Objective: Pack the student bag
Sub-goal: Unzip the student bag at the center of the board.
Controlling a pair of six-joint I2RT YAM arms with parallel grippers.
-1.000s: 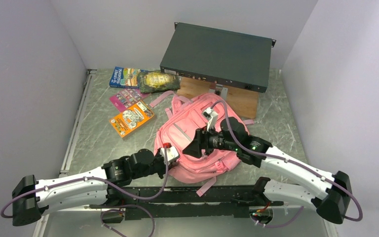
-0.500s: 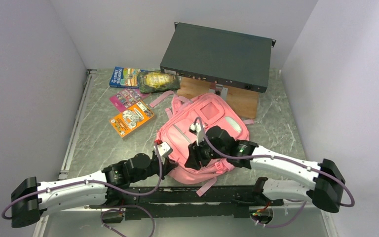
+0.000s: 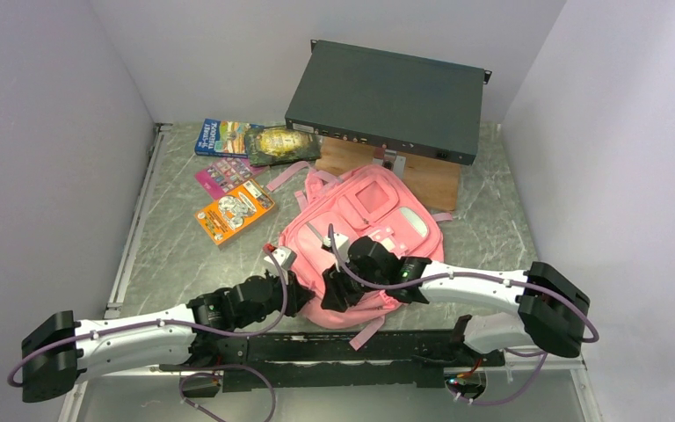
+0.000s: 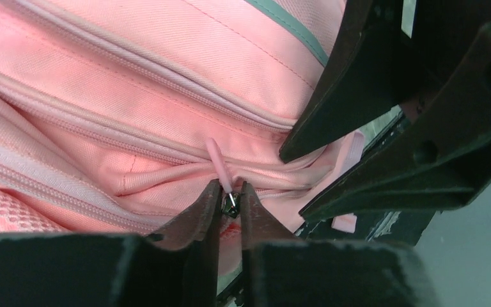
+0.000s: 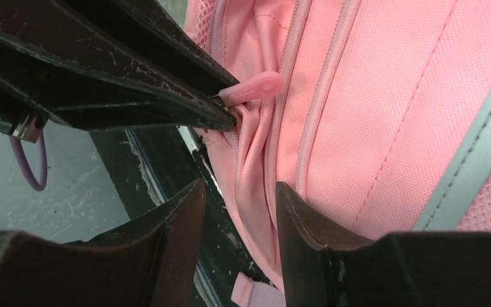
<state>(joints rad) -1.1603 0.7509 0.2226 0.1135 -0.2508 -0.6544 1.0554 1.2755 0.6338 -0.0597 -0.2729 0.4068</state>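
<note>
Student bag (image 3: 378, 207): soft woven pink fabric, slumped at centre of the top view on marbled grey table (image 3: 492, 215). Left gripper (image 4: 230, 199), lower centre, fingers pinching the slim rounded pink zip pull (image 4: 219, 163). Right gripper (image 5: 238, 195) fingers spread, straddling a puckered fabric fold.

pink student bag (image 3: 362, 230) (flat, table centre)
</note>
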